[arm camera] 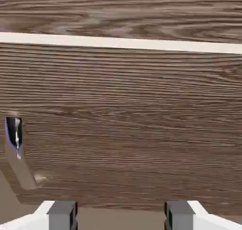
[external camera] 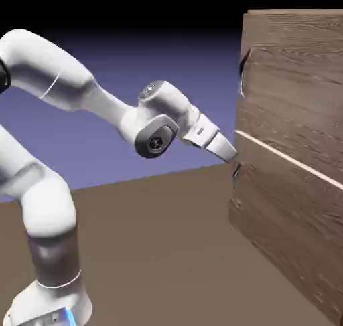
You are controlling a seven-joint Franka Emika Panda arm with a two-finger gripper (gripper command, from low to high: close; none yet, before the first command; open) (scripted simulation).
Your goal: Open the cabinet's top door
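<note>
The cabinet point(external camera: 289, 237) is a tall dark wood-grain box at the exterior view's right. A pale seam point(external camera: 288, 158) splits its front into two panels. The top door point(external camera: 298, 77) is the upper panel, with a small dark handle point(external camera: 242, 67) at its near edge. My gripper point(external camera: 230, 153) is at seam height by that near edge, well below the top handle and just above the lower panel's handle point(external camera: 236, 175). In the hand view my gripper point(arm camera: 120, 217) is open and empty, facing wood grain under the seam point(arm camera: 121, 42). A metal handle point(arm camera: 14, 134) shows at that view's left.
The brown floor point(external camera: 167, 251) spreads beneath the arm, between the robot's base and the cabinet. The arm's white links rise from the exterior view's lower left.
</note>
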